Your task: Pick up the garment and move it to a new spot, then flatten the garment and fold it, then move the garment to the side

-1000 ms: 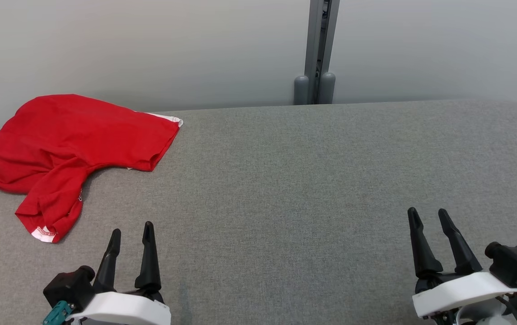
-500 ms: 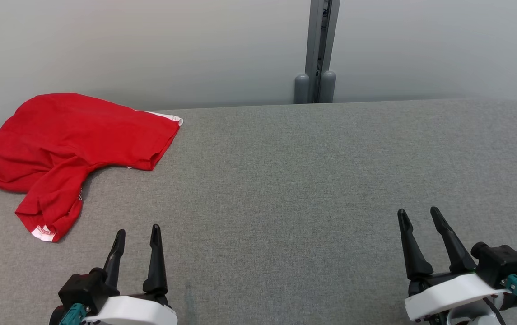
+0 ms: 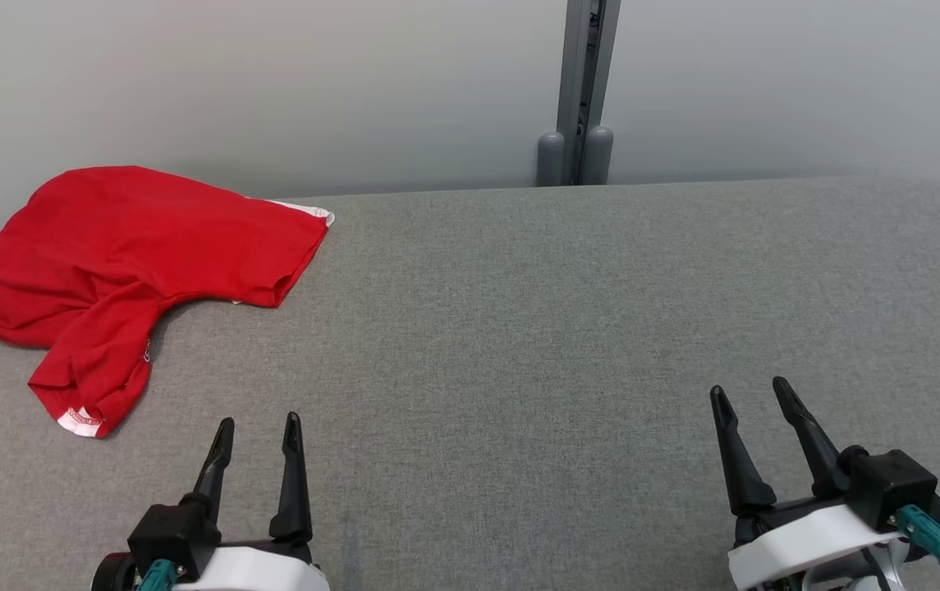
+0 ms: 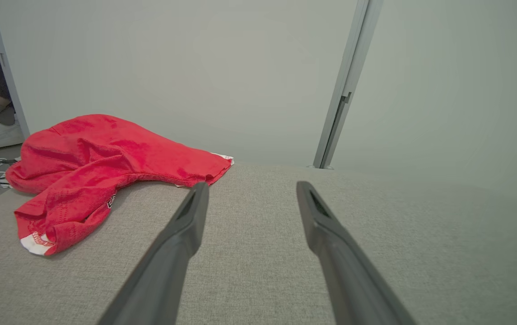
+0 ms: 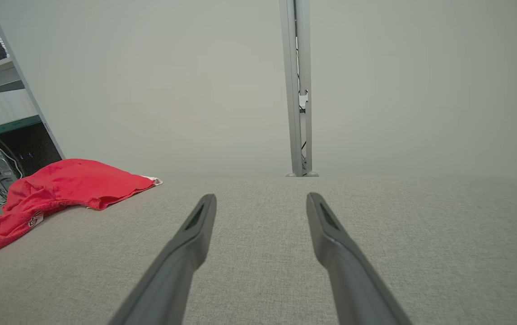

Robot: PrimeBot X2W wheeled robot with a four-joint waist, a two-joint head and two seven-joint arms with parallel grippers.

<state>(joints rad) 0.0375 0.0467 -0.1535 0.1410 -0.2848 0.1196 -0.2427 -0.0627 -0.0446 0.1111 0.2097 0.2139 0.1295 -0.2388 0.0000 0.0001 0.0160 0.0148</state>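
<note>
You have done nothing yet: the garment [image 3: 141, 263] lies crumpled at the worktop [image 3: 568, 328] corner, both grippers' fingers [image 3: 293, 460] spread, empty.

Red garment [image 3: 141, 267] crumpled at far-left corner of the grey table [image 3: 519, 328], partly over the edge. My left gripper [image 3: 258, 423] near-left, fingers apart, nothing held. My right gripper [image 3: 750, 392] near-right, same. Both well apart from the cloth.

Table [image 3: 519, 328] offers free passage; red garment [image 3: 133, 254] occupies far-left corner.
</note>
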